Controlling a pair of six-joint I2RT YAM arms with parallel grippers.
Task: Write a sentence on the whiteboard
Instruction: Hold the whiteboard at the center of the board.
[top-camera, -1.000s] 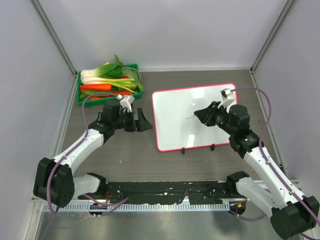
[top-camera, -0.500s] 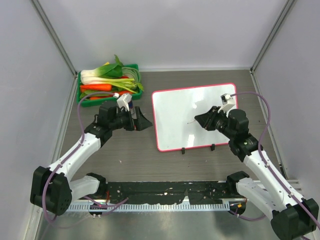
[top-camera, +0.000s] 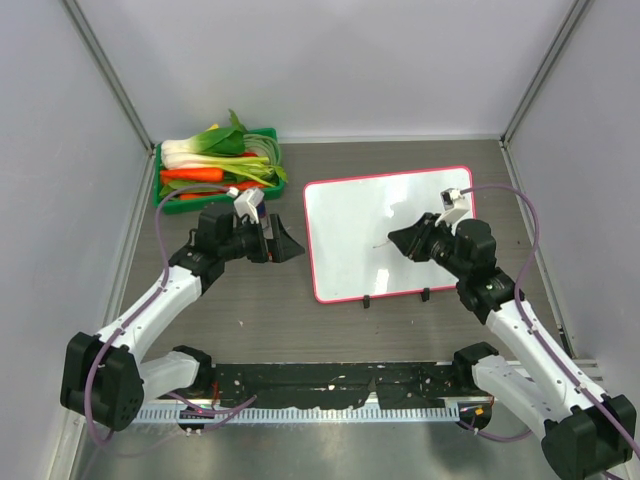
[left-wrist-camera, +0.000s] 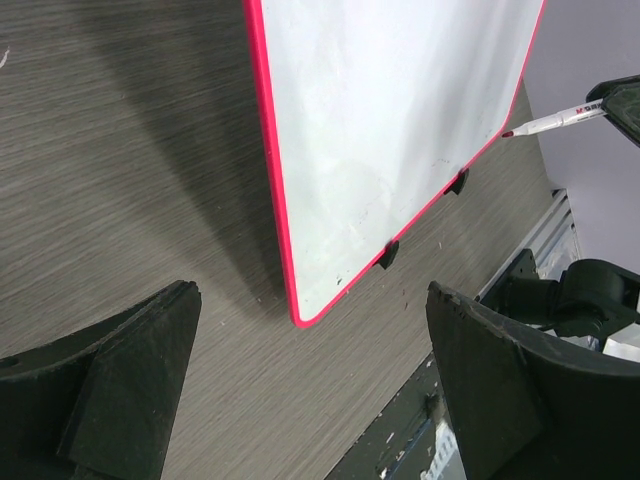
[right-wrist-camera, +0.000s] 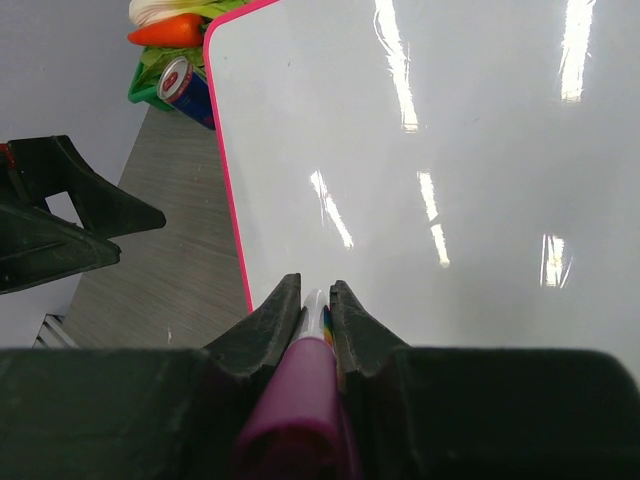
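Observation:
The whiteboard (top-camera: 350, 220) stands tilted on the table, glossy white with a pink-red frame and two black feet at its near edge. No writing shows on it; the sentence is not visible in any view. My right gripper (top-camera: 399, 240) is over the board's right half, shut on a marker (right-wrist-camera: 318, 325) with a purple cap end. The marker's thin tip (top-camera: 379, 242) points left at the board's middle. My left gripper (top-camera: 290, 241) is open and empty, just left of the board's left edge. The left wrist view shows the board (left-wrist-camera: 390, 130) and the marker (left-wrist-camera: 550, 121).
A green crate (top-camera: 166, 187) of leeks and carrots stands at the back left, behind my left arm. A red and blue can (right-wrist-camera: 187, 85) lies near the crate beside the board's corner. A black rail (top-camera: 330, 380) runs along the near table edge.
My right gripper has shifted slightly toward me with the marker. My left arm has shifted a little, its gripper staying open beside the board.

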